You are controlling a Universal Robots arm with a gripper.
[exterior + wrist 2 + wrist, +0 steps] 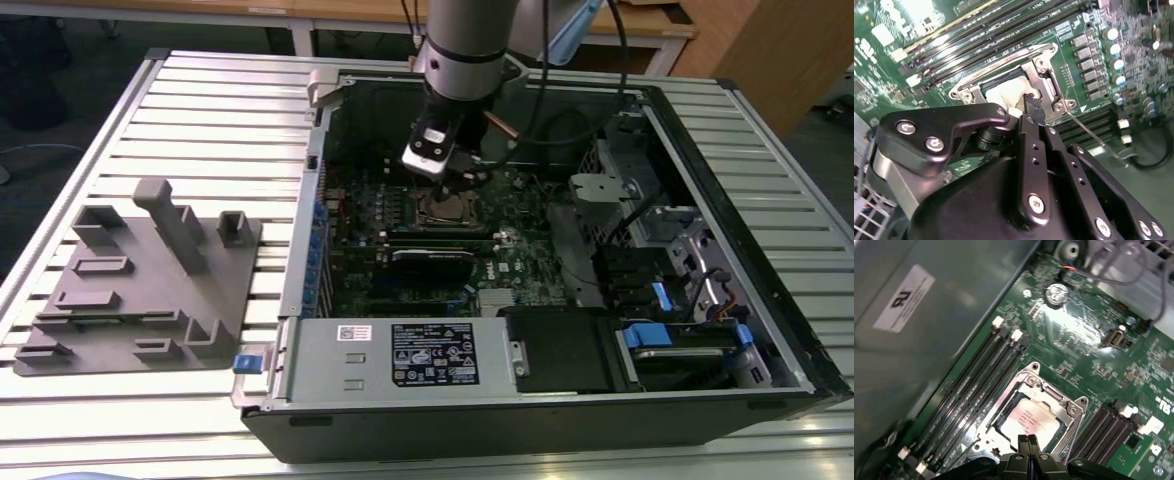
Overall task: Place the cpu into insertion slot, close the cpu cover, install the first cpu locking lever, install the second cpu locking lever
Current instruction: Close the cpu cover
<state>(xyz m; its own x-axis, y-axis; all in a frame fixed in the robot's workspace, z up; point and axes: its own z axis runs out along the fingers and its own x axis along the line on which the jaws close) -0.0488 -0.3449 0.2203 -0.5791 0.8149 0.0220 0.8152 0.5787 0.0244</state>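
Open computer case [534, 415] lies on the slatted surface [200, 100], toward its edge at the exterior view's right. A grey fixture [147, 280] stands beside the case, near the opposite edge. The arm reaches down into the case.

Claw [1028, 446] is closed, fingertips pressed together, gripping nothing. Its tip is at the edge of the socket [1076, 407] on the green board; contact cannot be told.

Chip [1029, 420] sits in the socket, silver face up. Cover [1010, 401] lies flat around it, the chip showing through its window.

In the second wrist view a thin wire lever [1089, 131] sticks out from a socket corner.
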